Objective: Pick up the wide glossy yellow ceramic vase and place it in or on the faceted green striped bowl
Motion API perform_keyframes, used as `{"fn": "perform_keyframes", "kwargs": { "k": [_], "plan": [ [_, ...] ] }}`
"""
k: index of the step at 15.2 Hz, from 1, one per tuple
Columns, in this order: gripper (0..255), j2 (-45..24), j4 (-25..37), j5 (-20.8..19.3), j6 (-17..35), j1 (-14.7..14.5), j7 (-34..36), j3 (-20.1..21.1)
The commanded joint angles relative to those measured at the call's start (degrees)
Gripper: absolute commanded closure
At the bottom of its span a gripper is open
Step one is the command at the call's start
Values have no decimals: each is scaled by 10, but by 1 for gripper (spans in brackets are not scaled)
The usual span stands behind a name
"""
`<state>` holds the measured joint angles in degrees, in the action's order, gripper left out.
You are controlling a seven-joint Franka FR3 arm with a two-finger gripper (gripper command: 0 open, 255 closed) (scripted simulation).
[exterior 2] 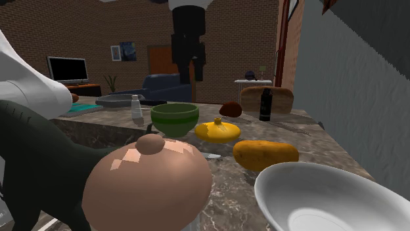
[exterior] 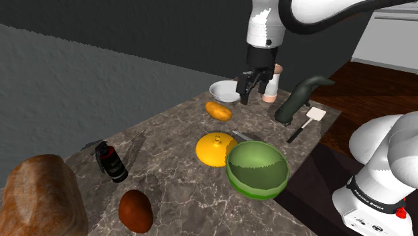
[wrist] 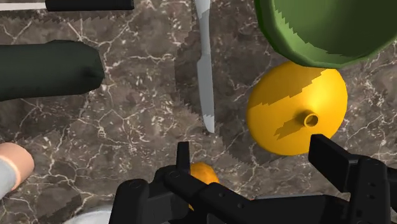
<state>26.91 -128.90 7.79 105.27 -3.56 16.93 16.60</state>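
Vase beside bowl; arm base reads FRANKA EMIKA

White bowl, orange potato beside it, knife, dark green vase, spatula, black canister

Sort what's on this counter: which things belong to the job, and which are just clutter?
Job: yellow vase, green bowl, open gripper.
Clutter: white bowl, potato, knife, spatula, black bottle, brown loaf.

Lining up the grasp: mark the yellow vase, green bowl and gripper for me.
yellow vase (exterior: 213, 153), shoulder view, its sloping top.
green bowl (exterior: 258, 192), shoulder view, its outer wall.
gripper (exterior: 251, 96), shoulder view, midway between fingertips.
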Motion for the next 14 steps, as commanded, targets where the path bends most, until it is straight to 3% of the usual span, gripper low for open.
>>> {"fn": "perform_keyframes", "kwargs": {
  "k": [1, 10, 14],
  "plan": [
    [0, -35, 14, -5, 18, -3, 29, 26],
    [0, -218, 108, -82, 71, -15, 169, 124],
    [0, -246, 104, -99, 96, -20, 189, 131]
  ]
}}
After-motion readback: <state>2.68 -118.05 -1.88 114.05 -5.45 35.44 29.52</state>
